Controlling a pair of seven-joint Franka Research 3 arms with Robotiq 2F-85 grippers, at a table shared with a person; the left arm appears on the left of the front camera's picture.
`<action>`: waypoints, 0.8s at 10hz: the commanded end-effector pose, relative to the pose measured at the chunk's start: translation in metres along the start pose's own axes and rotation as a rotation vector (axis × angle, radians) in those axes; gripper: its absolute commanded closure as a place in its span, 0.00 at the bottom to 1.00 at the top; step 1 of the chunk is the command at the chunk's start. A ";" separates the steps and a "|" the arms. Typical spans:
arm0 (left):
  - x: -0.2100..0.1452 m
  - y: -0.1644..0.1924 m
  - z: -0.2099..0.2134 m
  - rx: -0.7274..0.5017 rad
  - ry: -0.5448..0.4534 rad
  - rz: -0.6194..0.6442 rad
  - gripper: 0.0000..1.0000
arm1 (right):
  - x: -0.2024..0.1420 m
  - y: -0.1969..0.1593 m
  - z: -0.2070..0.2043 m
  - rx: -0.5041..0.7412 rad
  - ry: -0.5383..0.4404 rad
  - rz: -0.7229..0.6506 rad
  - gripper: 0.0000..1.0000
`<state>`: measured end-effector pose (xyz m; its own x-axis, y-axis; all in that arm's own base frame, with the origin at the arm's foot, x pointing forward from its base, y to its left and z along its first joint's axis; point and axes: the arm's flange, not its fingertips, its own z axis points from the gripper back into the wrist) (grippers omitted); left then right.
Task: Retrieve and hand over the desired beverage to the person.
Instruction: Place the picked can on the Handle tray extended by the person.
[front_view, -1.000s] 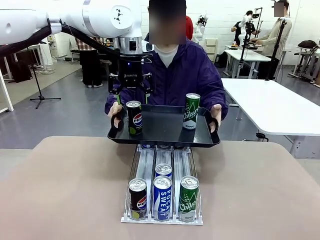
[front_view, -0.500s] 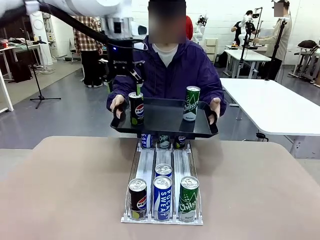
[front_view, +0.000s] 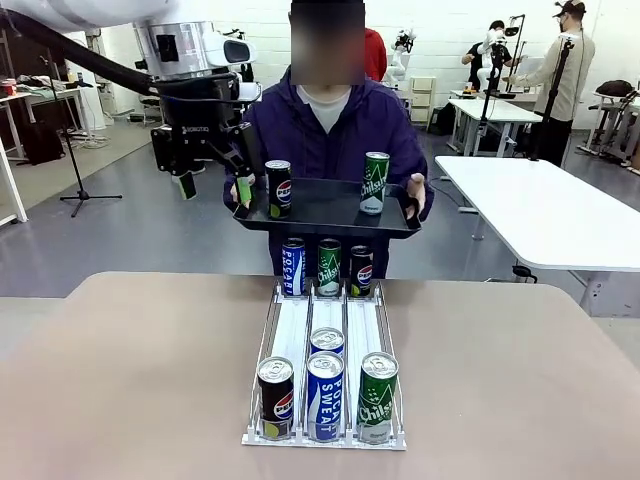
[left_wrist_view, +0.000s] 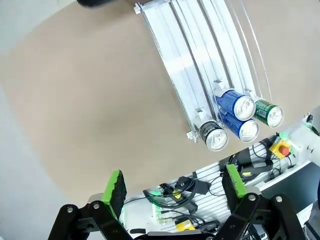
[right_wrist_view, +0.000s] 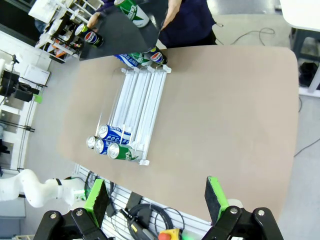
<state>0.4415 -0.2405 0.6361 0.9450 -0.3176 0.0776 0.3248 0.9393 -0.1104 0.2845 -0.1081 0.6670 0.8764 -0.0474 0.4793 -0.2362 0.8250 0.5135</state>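
Front view: left claw (front_view: 212, 182) spread wide, gripping nothing, hanging just beside the tray's left end.
Tray (front_view: 330, 222): black, held level in both of the person's (front_view: 330, 130) hands above the counter's (front_view: 120, 380) far edge, presumably as a landing spot for delivered drinks.
Pepsi can (front_view: 279, 189): upright on the tray's left part, near the left claw, free of its pads; judged delivered.
Chilsung can (front_view: 375, 183): upright on the tray's right part.
Dispenser rack (front_view: 300, 330): sloped lanes feeding cans toward the robot's side for easy picking; three cans at the near end, one more behind, three standing at the far end.
Left wrist view: green pads (left_wrist_view: 115, 185) apart, nothing between.
Right wrist view: right claw (right_wrist_view: 157, 200) released, high above the counter, likely parked.
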 end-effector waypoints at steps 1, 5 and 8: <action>-0.002 0.012 -0.008 -0.037 -0.005 0.045 0.00 | 0.002 0.000 0.000 -0.002 0.002 0.003 0.00; 0.000 0.000 0.000 0.000 0.000 0.000 0.00 | 0.002 0.000 0.000 -0.002 0.002 0.003 0.00; 0.000 0.000 0.000 0.000 0.000 0.000 0.00 | 0.002 0.000 0.000 -0.002 0.002 0.003 0.00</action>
<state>0.4405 -0.2408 0.6331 0.9464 -0.3145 0.0739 0.3214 0.9397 -0.1170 0.2845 -0.1081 0.6670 0.8763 -0.0474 0.4793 -0.2362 0.8250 0.5135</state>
